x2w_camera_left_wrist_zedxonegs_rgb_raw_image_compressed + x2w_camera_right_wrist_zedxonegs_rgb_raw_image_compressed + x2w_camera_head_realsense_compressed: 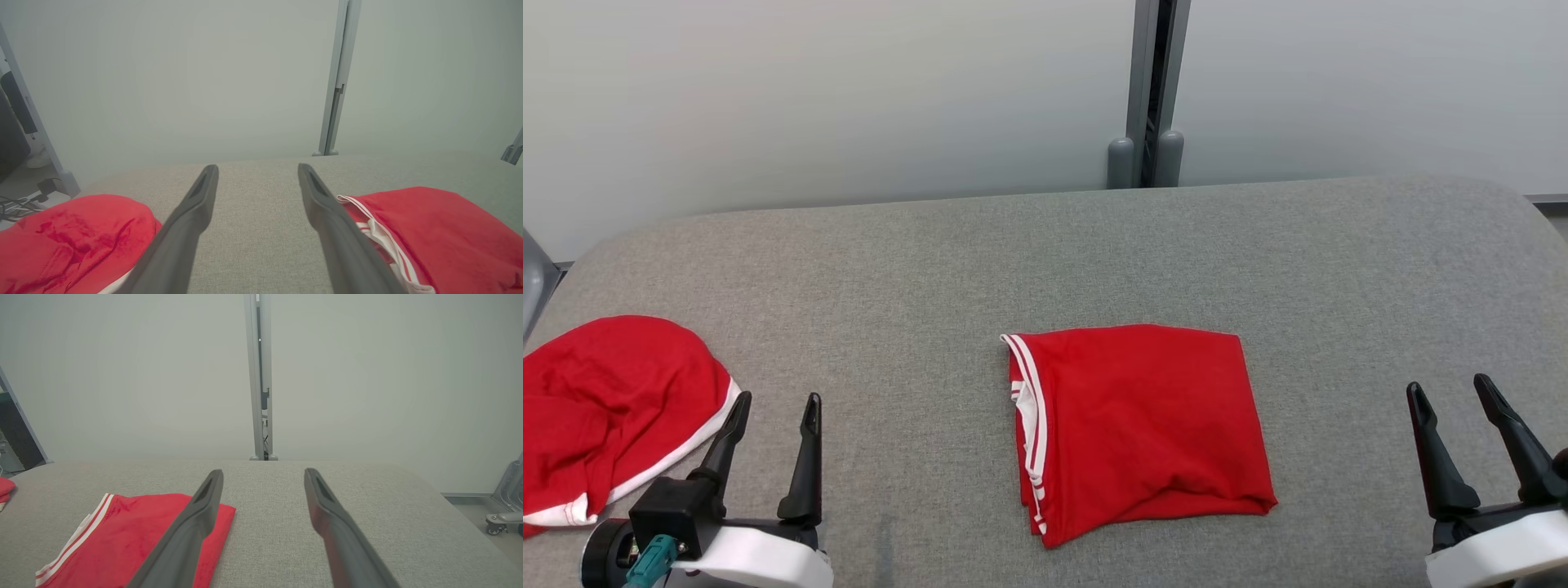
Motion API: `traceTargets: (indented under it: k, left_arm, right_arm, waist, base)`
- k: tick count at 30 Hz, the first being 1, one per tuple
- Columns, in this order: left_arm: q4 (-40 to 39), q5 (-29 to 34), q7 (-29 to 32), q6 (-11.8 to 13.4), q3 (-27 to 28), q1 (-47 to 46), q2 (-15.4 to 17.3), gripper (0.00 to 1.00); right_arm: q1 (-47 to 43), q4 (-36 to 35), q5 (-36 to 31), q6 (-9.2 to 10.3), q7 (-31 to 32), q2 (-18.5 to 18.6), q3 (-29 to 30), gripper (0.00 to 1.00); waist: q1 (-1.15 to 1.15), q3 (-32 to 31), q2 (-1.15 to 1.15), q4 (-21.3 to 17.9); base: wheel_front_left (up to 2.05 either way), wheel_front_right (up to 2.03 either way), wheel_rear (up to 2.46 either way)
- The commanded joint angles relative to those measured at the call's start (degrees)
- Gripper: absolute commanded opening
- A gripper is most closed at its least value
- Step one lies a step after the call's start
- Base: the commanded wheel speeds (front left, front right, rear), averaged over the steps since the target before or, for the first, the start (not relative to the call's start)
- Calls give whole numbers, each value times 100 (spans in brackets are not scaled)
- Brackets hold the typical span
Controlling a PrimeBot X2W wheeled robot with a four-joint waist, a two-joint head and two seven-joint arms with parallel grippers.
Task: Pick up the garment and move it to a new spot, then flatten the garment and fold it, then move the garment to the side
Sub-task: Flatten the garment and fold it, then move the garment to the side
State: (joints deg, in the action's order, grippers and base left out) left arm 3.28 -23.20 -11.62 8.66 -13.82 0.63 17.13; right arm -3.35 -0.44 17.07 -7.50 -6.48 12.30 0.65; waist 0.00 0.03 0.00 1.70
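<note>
Grey fabric surface (1045, 245) up against a pale wall (768, 98), with a grey post (1152, 82) behind the far edge.

Head view: the folded red garment (1135, 425), white stripes down its left side, lies flat around the middle, a bit toward the near edge. A crumpled red garment (613, 408) sits at the near left corner. The left pincer (777, 402) is just beside that heap. The right pincer (1448, 386) is by the near right corner, well apart from the folded piece. Both are spread wide and holding nothing.

Left wrist view: left pincer (257, 169) gapes over bare fabric, with the crumpled red garment (69, 237) on one side and the folded red garment (441, 232) on the other.

Right wrist view: right pincer (263, 473) wide apart and empty, folded red garment (135, 531) at lower left, partly behind one finger.
</note>
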Motion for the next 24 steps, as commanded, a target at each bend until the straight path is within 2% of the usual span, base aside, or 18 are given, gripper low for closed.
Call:
traceTargets:
  k: [1, 24]
  left_arm:
    - [-46, 33, 15, 46, 22, 39, 37, 100]
    - [-275, -23, 167, 247, -6, 123, 117, 100]
  right_arm:
    - [-75, -33, -33, 2, 30, -11, 28, 100]
    - [-116, -36, 0, 2, 101, -148, 75, 100]
  waist:
    - [0, -4, 0, 1]
    - [0, -86, 0, 55]
  base:
    - [0, 0, 0]
    - [0, 0, 0]
